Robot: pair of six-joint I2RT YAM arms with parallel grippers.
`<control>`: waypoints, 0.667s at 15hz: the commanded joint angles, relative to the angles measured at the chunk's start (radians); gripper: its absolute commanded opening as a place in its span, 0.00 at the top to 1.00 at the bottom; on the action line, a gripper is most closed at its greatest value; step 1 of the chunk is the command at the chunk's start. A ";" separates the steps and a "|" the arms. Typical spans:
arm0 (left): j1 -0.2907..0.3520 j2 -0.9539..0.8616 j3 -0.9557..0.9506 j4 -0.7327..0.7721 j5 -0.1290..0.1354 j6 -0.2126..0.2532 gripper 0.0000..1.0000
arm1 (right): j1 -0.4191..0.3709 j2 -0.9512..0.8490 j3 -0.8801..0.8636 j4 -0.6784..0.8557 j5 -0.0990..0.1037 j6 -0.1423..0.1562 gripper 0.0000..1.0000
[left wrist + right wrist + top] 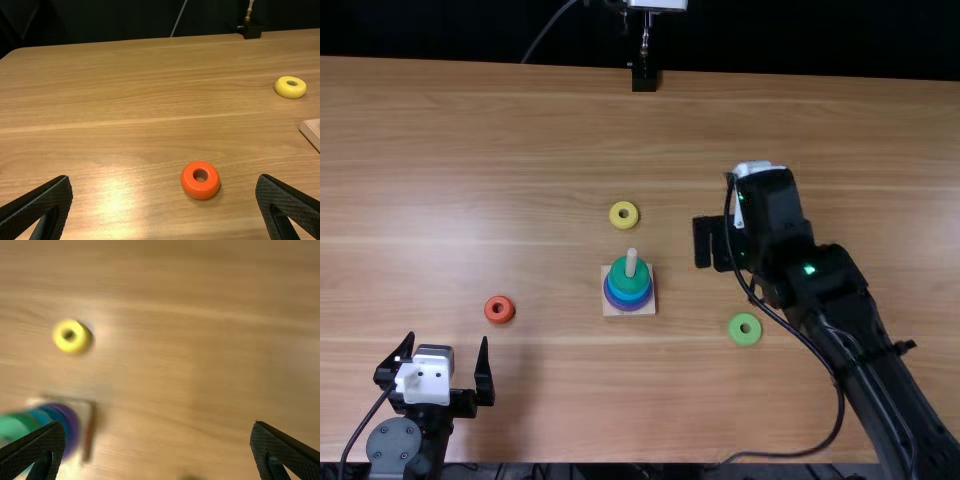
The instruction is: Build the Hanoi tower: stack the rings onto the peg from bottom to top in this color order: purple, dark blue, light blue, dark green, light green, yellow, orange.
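On a light brown wooden desk (520,150), two black end effectors, left (449,348) and right (720,243), each have two fingers apart. One square pale base (609,308) has one peg (631,262) through four stacked rings (628,283): purple, dark blue, light blue, dark green upward. Three round loose rings: light green (745,338) right, yellow (624,223) beyond, orange (504,317) left of the base.

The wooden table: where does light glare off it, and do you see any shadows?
Left wrist view: a bright glare patch on the table, near the orange ring, which casts a small, soft shadow. Top view: a paler sheen beyond that ring, and a faint, dim shadow on the wood beside the left gripper.
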 commanded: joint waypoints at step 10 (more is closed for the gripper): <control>-0.001 -0.012 -0.105 -0.082 0.002 0.011 0.00 | -0.043 -0.199 -0.437 0.041 0.013 0.001 0.00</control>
